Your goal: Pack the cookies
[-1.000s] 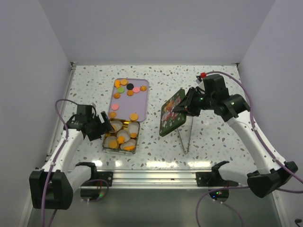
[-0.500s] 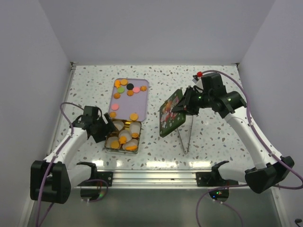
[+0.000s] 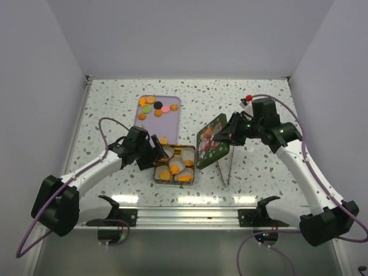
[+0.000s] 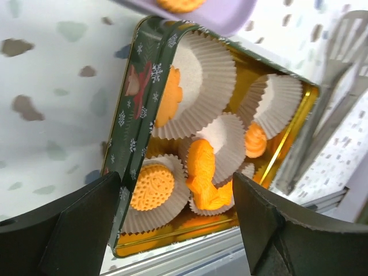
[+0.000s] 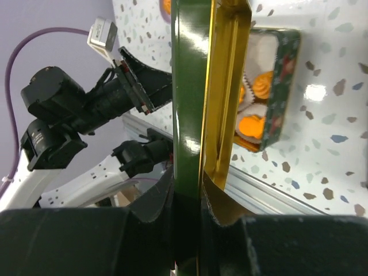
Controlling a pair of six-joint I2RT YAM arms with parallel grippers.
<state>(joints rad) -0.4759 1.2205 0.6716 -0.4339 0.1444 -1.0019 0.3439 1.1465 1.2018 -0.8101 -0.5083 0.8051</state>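
Room: I'm seeing plain pale walls (image 3: 184, 34) closing in the back and both sides beyond the tin (image 4: 135, 132), with nothing on them.
Table (image 3: 115, 98): it's a speckled stone-look top under the tin, smooth and glossy, so I reckon a nudged tin will skate on it.
Rail (image 3: 184, 214): there's a metal bar just on the near side of the tin, and a slid tin could fetch up against it.
Tray (image 3: 172, 123): the purple tray sits right behind the tin with its near lip just behind the tin's far end. If I bump it, the loose cookies (image 3: 150, 106) could scatter.
Lid (image 3: 211, 141): it's green, standing on edge and tilted just right of the tin. It could come down skewed and jam on the tin's wall.
Right gripper (image 3: 227, 133): clamped on the lid's upper edge. It's a thin edge hold, so I think the lid may swivel.
Left gripper (image 3: 154, 152): jaws spread wide at the tin's left end, pushing the tin to the right. I think a finger touches the wall, and closing here could crush a cup.
Paper cups (image 4: 215, 63): they're crowded in the tin, some tipped, so a proud one could block the lid.
Packed cookies (image 4: 152, 187): orange pieces sit in the cups, one leaning loose.
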